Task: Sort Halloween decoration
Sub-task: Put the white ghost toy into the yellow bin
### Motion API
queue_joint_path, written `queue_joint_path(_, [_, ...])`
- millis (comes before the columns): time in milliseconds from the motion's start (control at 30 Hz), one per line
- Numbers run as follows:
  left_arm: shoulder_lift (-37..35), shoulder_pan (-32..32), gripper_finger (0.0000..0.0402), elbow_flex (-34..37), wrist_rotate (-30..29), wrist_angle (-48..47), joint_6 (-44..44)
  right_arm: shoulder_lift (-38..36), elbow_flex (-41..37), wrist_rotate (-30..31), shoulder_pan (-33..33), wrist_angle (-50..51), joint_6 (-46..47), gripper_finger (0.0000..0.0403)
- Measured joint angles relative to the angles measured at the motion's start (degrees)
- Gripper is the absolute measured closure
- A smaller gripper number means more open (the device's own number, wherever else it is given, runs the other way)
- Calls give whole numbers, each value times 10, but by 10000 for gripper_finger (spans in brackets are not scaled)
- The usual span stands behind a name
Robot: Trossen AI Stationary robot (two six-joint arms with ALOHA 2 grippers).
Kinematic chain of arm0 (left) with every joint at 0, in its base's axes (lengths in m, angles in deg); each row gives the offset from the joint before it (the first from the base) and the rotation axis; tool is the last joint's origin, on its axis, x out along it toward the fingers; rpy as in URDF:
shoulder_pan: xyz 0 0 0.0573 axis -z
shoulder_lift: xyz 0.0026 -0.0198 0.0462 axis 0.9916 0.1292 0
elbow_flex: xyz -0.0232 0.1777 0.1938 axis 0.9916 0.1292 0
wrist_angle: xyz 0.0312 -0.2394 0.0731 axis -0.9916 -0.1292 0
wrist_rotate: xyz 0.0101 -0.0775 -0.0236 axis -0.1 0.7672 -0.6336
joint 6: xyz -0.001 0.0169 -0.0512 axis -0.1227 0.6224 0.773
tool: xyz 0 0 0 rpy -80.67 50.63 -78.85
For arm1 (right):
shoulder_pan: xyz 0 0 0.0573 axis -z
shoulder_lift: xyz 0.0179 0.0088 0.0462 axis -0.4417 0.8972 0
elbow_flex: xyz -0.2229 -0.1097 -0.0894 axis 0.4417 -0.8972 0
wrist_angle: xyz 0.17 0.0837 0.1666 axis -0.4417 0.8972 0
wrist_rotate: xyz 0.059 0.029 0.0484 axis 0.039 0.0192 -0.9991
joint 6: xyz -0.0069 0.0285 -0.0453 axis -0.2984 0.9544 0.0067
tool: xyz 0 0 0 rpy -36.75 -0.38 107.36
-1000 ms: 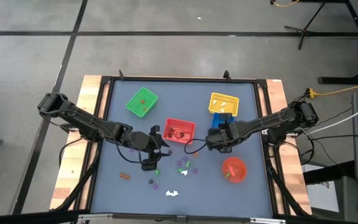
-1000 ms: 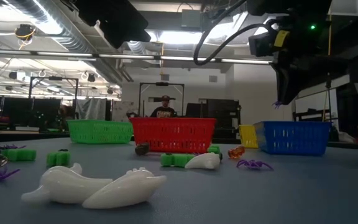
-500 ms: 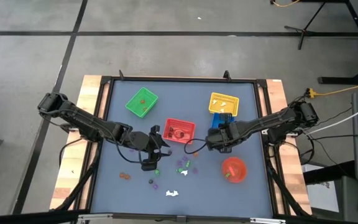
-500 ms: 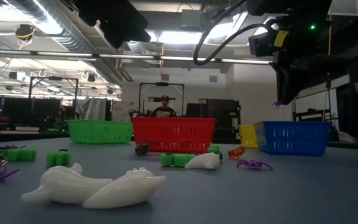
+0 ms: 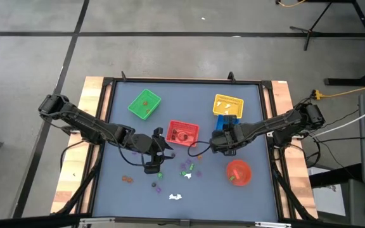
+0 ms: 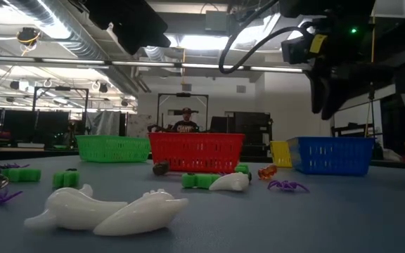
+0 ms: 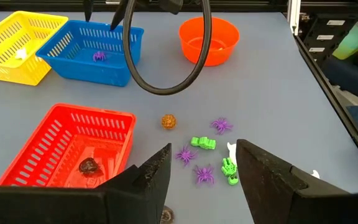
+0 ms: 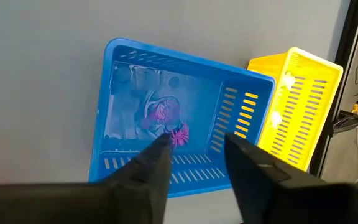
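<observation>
My right gripper (image 8: 194,146) hangs open above the blue basket (image 8: 166,112), fingers slanting down, nothing between them. In the low view too its fingertips (image 6: 323,105) are bare. A purple spider (image 7: 99,56) lies inside the blue basket. My left gripper (image 7: 204,168) hovers open over the table beside the red basket (image 7: 67,143), above a cluster of trinkets: purple spiders (image 7: 202,174), green pieces (image 7: 202,142) and an orange ball (image 7: 168,121). In the high view the left gripper (image 5: 154,153) is at mid-table and the right gripper (image 5: 224,142) is to its right.
A green basket (image 5: 144,104) stands far left, a yellow basket (image 5: 227,105) behind the blue one, an orange-red bowl (image 5: 238,172) near right. Loose trinkets lie toward the near edge: white pieces (image 6: 111,211), green blocks (image 6: 65,179), a purple spider (image 6: 287,185). A person stands beyond the table.
My right gripper has opened without moving. The purple spider that hung at its fingertips above the blue basket is gone from them and now lies in the basket.
</observation>
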Motion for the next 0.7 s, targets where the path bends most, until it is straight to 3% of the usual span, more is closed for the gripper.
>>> queue_joint_path(300, [0, 0, 237, 0, 0, 0, 0, 0, 0, 0, 0, 0, 0, 180])
queue_joint_path(700, [32, 27, 237, 0, 0, 48, 4, 0, 0, 0, 0, -2, 0, 175])
